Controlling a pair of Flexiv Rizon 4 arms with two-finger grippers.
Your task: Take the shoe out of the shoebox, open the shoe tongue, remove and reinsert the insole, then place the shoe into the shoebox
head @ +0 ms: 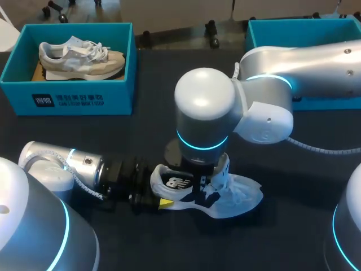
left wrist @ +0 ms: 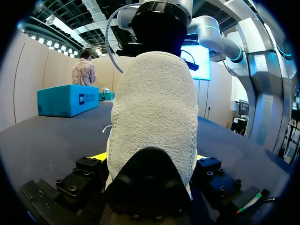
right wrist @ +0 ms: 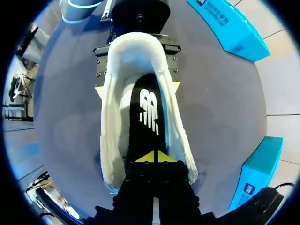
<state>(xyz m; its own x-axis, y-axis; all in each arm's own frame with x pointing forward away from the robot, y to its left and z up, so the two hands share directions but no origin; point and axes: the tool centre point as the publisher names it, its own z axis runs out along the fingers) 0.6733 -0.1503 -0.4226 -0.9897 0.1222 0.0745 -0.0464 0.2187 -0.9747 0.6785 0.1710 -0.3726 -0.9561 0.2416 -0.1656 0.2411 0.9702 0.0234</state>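
White shoe (head: 225,195) lower centre: left gripper (left wrist: 151,159) clamped heel, right gripper (right wrist: 153,157) tips met over insole (right wrist: 147,112); I judged slow press best.

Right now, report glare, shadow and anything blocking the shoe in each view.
Head view: overhead light glares off the right arm, whose black gripper hides part of the middle of the shoe. Left wrist view: the shoe's heel fills the middle, with bright ceiling lamps behind it and its black base in shade. Right wrist view: the light is even and the insole is plain to see.
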